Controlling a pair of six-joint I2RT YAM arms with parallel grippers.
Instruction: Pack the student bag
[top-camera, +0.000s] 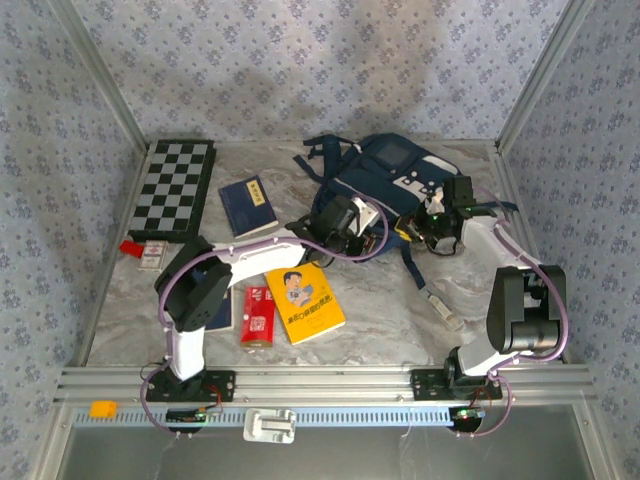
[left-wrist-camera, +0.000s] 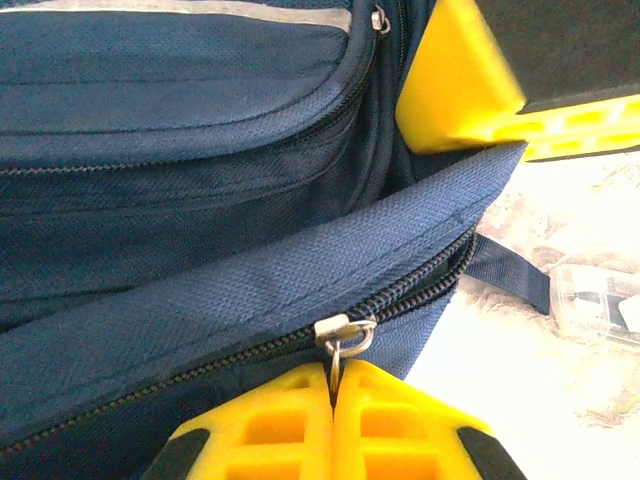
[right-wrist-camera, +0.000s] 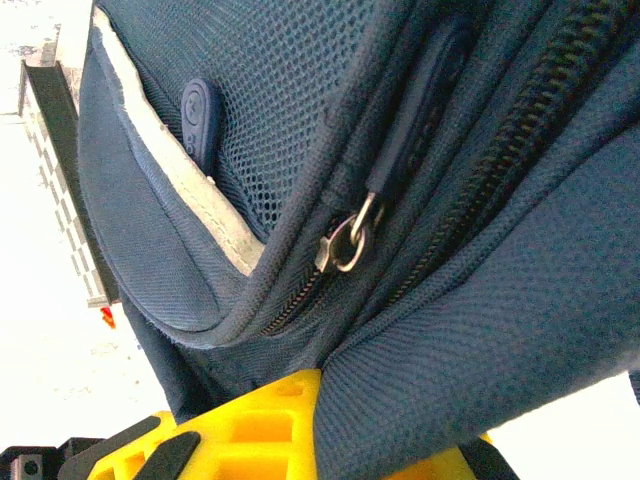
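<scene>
**Item: student bag** (top-camera: 392, 168). Navy fabric. It lies toward the far right corner of the worktop (top-camera: 380, 300), one strap trailing toward the near edge. Both arms reach in from the near edge and meet at its near side.

**Left claw** (left-wrist-camera: 333, 392). The yellow fingers are pressed together, with no gap between them. The metal zip pull (left-wrist-camera: 334, 362) is pinched upright between the tips. Its slider sits directly above, on the zip track (left-wrist-camera: 200, 368).

**Right claw** (right-wrist-camera: 300, 425). It is closed down on a fold of the bag's cloth at the side toward the right edge of the worktop. The far finger is hidden behind the fabric, so the grip appears firm rather than being plainly shown.

**Governing relation.**
- The pull is already inside the left claw, so nothing separates the two.
- In the left wrist view the track's long axis runs on a slant, from lower left up to upper right, toward the corner of the bag.
- The teeth look meshed to the left of the slider but parted to its right.
- Judgement: the coming move is a draw along that slant line, not across it. The right claw braces the cloth so the bag does not slide with the pull.
- The left arm is the nearer and working arm for the zip.

**Also on the worktop.** A chessboard (top-camera: 175, 188) lies at the far left corner. A yellow book (top-camera: 305, 303) lies near the near edge, well apart from the bag and not yet packed.
</scene>
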